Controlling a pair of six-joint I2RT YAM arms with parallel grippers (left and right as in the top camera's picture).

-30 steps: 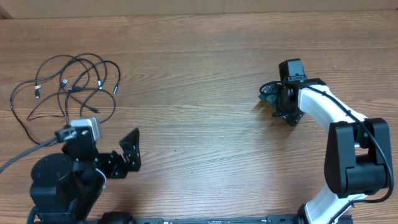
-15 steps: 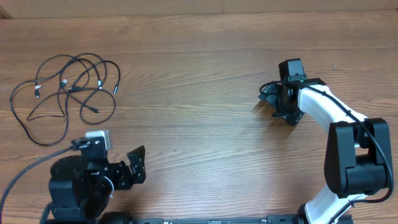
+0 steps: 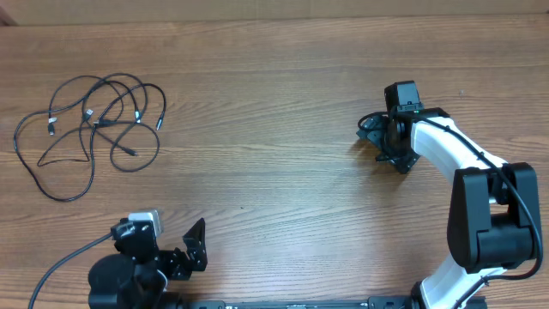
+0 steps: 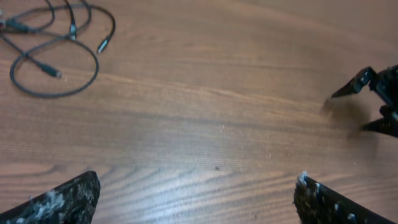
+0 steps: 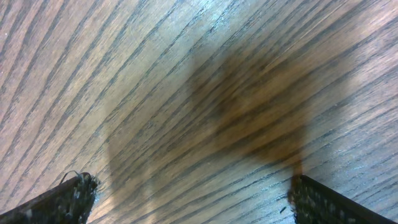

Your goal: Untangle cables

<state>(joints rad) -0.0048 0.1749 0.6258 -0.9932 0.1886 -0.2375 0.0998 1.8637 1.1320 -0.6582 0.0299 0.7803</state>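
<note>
Several thin black cables [image 3: 94, 125] lie in a loose, overlapping tangle at the far left of the wooden surface [image 3: 274, 86], with small plug ends showing among the loops. Neither arm touches them. The left pincer [image 3: 190, 251] sits near the front edge, well apart from the tangle, its jaws spread wide and gripping nothing. The right pincer [image 3: 383, 144] hangs low over bare wood on the right side, jaws likewise released, far from the cables.
</note>
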